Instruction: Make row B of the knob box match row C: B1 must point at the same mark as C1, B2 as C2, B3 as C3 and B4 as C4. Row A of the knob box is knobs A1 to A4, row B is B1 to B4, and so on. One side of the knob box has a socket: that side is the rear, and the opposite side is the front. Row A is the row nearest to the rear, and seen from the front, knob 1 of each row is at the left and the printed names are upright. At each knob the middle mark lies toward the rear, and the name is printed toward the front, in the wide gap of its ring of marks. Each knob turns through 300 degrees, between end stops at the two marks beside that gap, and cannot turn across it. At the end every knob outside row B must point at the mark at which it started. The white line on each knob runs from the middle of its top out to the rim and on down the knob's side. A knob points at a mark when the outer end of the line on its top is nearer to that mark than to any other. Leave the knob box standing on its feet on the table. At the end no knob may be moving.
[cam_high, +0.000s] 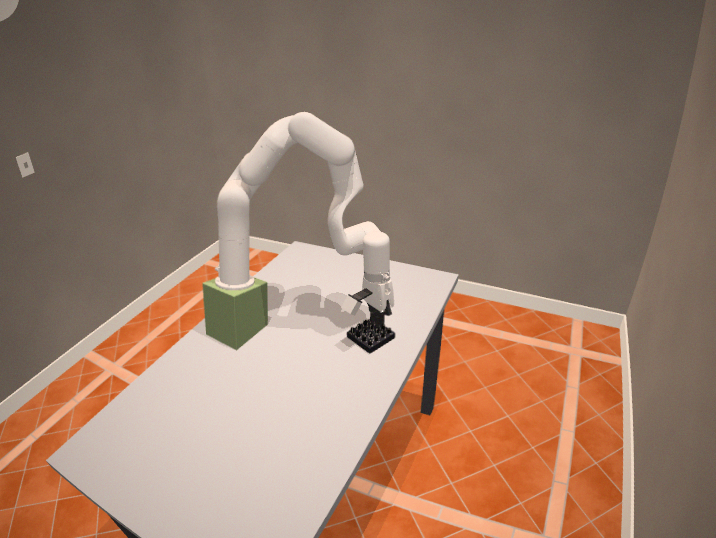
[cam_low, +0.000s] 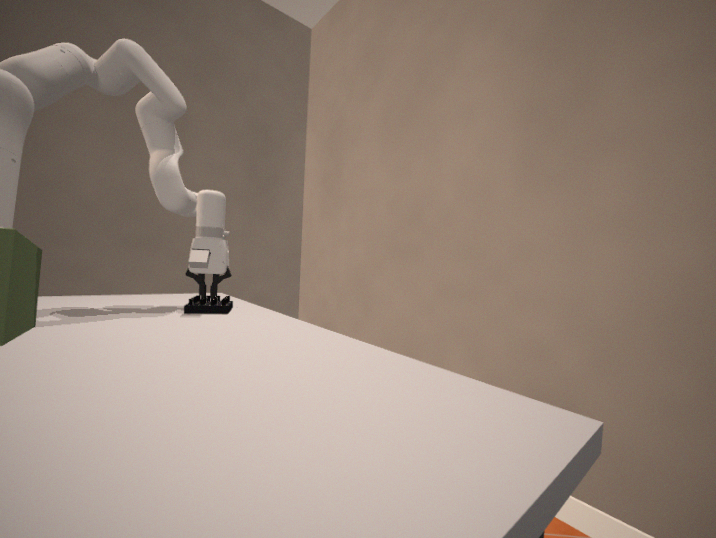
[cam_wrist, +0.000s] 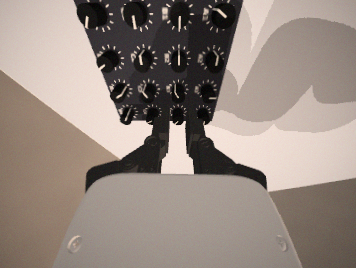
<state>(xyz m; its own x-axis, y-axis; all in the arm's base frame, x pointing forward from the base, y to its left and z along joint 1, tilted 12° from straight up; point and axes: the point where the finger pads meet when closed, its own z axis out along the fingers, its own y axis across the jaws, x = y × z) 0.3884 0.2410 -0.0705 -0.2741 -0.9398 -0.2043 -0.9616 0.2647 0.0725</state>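
Note:
The black knob box (cam_high: 370, 348) (cam_low: 208, 309) (cam_wrist: 162, 37) stands flat on the table with four rows of knobs. In the wrist view, row B is the third column from the left. Knob B1 (cam_wrist: 179, 15) and knob C1 (cam_wrist: 135, 15) both have lines toward the image bottom. Knob B2 (cam_wrist: 178, 60) has a line straight along the column; knob C2 (cam_wrist: 144, 59) has a slightly slanted one. Knob B3 (cam_wrist: 179, 92) and knob C3 (cam_wrist: 148, 92) have bent-looking lines. My gripper (cam_wrist: 178, 116) is slightly open, fingers either side of knob B4, whose line I cannot read.
The other knobs stand close around the fingers, with knob A4 (cam_wrist: 203, 116) beside one finger and knob C4 (cam_wrist: 152, 116) beside the other. The grey table (cam_high: 231, 416) (cam_low: 289, 416) carries the box near its long edge. The green base block (cam_high: 236, 318) (cam_low: 17, 289) holds the arm.

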